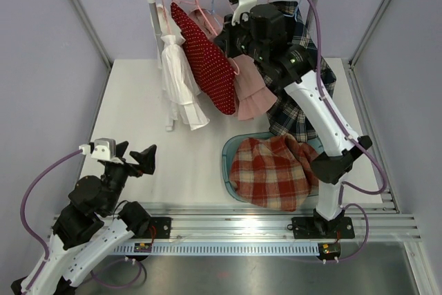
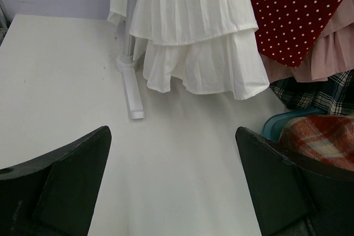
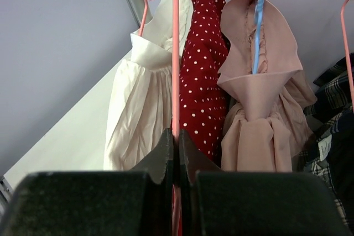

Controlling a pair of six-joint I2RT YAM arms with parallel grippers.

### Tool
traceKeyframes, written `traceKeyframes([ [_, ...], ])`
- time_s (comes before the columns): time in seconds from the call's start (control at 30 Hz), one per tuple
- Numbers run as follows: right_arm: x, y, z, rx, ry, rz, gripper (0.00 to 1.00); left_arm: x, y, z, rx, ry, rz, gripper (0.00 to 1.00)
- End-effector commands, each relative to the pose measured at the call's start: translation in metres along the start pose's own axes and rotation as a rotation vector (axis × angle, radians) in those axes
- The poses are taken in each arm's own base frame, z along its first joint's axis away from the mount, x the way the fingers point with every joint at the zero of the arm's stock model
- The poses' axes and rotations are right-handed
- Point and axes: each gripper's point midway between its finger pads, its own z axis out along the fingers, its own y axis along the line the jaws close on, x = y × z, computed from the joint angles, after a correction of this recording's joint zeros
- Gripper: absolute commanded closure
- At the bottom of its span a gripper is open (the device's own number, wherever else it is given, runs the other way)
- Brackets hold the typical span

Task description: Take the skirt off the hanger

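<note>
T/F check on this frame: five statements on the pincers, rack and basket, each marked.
1. The right pincer is shut on a pink hanger. True.
2. The left pincer is clamped on the white garment. False: it is open, holds nothing and is apart from that garment, above the table.
3. The basket holds a red plaid garment. True.
4. The red polka-dot garment lies in the basket. False: it hangs on the rack, between the white garment and the pink garment.
5. The pink garment hangs on a blue hanger. True.
</note>
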Motion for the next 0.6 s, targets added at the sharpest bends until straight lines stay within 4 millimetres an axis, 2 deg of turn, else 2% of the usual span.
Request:
traceKeyframes([
  [0.0, -0.053, 0.02, -0.044, -0.071, -0.16, -0.035, 1.0, -0.005, -0.009, 0.004, 0.041, -0.023, 0.003, 0.01],
  [0.13, -0.035, 0.025, -0.061, -0.111, -0.12, -0.046, 1.0, -0.001, -0.024, 0.007, 0.119, -0.022, 0.02, 0.01],
  [0.17, -0.04, 0.027, -0.074, -0.119, -0.134, -0.049, 1.0, -0.004, -0.029, 0.008, 0.141, -0.038, 0.014, 0.01],
  [0.2, -0.026, 0.026, -0.072, -0.124, -0.1, -0.051, 1.0, -0.003, -0.032, 0.01, 0.157, -0.04, 0.015, 0.01],
  [0.23, -0.023, 0.027, -0.077, -0.13, -0.096, -0.051, 1.0, 0.002, -0.041, 0.012, 0.203, -0.029, 0.022, 0.01],
  [0.37, -0.014, 0.033, -0.099, -0.162, -0.072, -0.012, 1.0, -0.002, -0.072, 0.02, 0.317, -0.013, -0.015, 0.01],
  [0.43, -0.004, 0.037, -0.102, -0.18, -0.041, 0.048, 1.0, -0.007, -0.091, 0.024, 0.384, 0.015, -0.047, 0.01],
  [0.57, 0.008, 0.042, -0.113, -0.2, -0.004, 0.134, 1.0, -0.008, -0.126, 0.045, 0.45, 0.117, -0.108, 0.01],
])
